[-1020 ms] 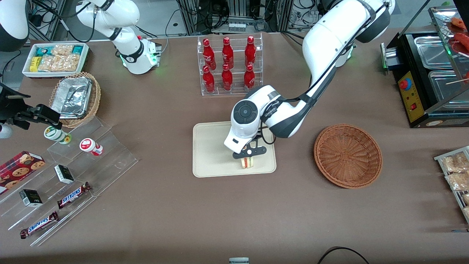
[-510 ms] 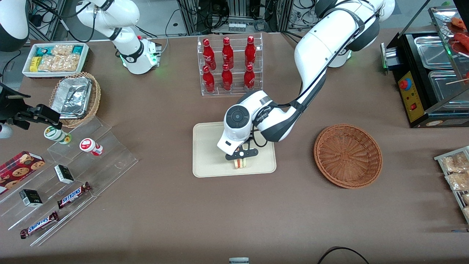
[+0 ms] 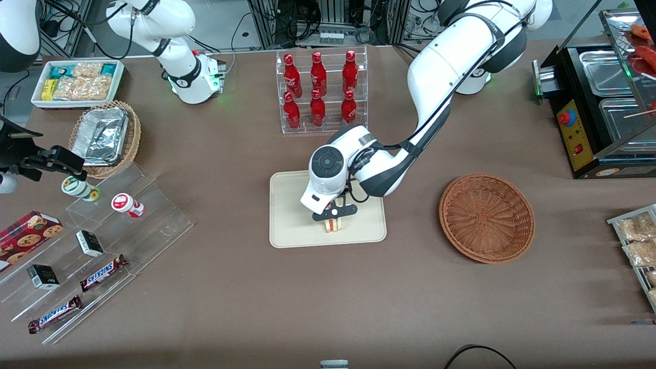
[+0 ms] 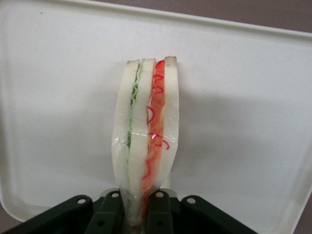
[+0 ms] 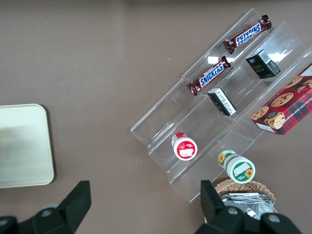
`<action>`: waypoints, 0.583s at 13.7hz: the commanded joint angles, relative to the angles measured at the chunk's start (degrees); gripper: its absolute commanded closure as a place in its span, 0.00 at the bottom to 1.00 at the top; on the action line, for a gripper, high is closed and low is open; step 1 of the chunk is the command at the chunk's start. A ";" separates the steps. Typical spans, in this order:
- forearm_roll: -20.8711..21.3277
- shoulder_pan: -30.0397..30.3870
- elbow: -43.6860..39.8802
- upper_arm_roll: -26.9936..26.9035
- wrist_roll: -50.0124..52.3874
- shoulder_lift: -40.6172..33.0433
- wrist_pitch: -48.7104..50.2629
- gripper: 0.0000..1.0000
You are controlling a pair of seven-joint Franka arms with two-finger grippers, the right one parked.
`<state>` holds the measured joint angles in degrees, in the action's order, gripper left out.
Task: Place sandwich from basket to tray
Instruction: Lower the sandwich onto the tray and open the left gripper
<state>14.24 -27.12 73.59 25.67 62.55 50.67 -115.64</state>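
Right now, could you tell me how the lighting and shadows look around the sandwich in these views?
Left wrist view: the sandwich, held shut in the gripper, throws a soft grey shadow on the brightly lit tray. Front view: even overhead light, the arm shading the tray beside the gripper.

The gripper [image 3: 333, 219] hung low over the tray [image 3: 292, 225], fingers clamped on the sandwich [image 3: 332, 225]. Bare tray surface lay around the sandwich, widest toward the parked arm's end. Farther from the camera than the tray stood the bottle rack [image 3: 320, 92]; the basket [image 3: 486, 217] sat well apart toward the working arm's end.
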 commanded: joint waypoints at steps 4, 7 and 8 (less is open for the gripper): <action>-0.35 -0.83 -1.78 0.08 1.53 1.63 -0.11 0.00; -0.18 -0.57 -2.40 0.08 0.91 0.49 0.76 0.00; -0.09 -0.48 -2.31 -0.01 0.74 -0.74 1.29 0.00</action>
<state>14.24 -27.35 72.36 25.70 62.95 51.45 -115.88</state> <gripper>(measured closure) 0.366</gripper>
